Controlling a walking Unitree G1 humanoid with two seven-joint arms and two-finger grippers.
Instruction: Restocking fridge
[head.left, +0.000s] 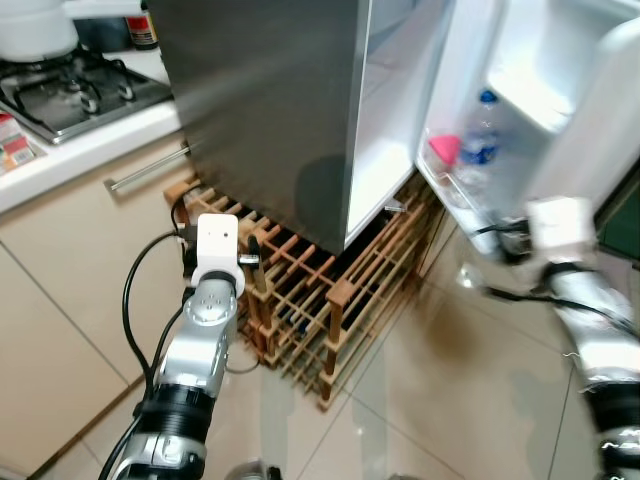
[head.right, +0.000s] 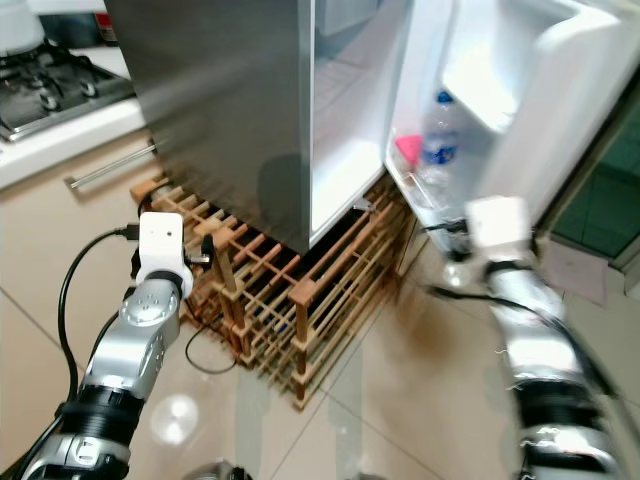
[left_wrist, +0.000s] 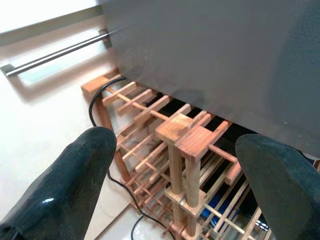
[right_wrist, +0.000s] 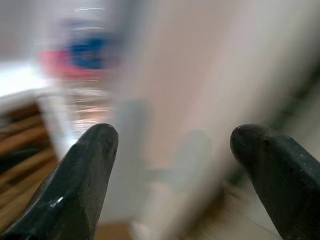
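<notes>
The grey fridge (head.left: 270, 100) stands on a wooden rack (head.left: 330, 300), and its white door (head.left: 560, 90) is swung open to the right. A clear water bottle (head.left: 481, 140) with a blue label stands in the door's low shelf beside a pink item (head.left: 445, 148). My right gripper (right_wrist: 172, 180) is open and empty, held just below and in front of that shelf; its wrist view is blurred, with the bottle (right_wrist: 90, 55) ahead. My left gripper (left_wrist: 175, 185) is open and empty too, hovering over the rack's near corner post (left_wrist: 182, 140).
A gas stove (head.left: 70, 90) and a white pot (head.left: 35, 25) sit on the counter at the left, above a cabinet with a metal bar handle (head.left: 148, 168). A black cable (head.left: 140, 280) loops beside the rack. Glossy tiled floor (head.left: 450, 380) spreads in front.
</notes>
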